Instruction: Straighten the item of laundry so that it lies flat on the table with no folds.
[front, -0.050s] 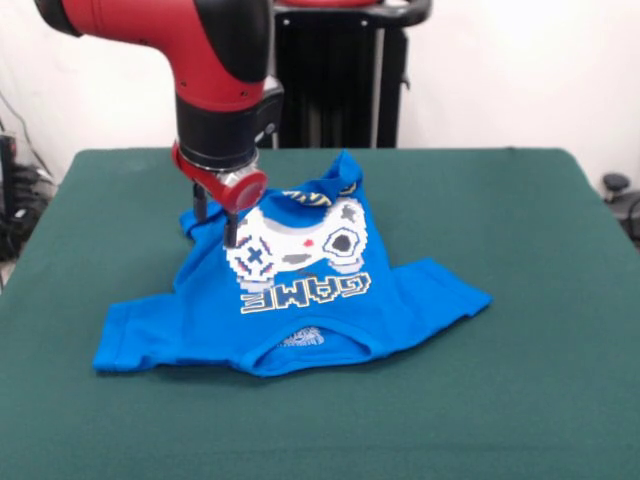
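The blue T-shirt (300, 300) lies mid-table (520, 400), collar and sleeves flat nearest the camera, its hem bunched up at the far end. There the gripper (215, 225) is open above that raised hem; the flattening pull runs away from the collar.

A black upright stand (340, 85) is standing against the white wall (500, 70); cables (20, 195) are lying at the left edge.
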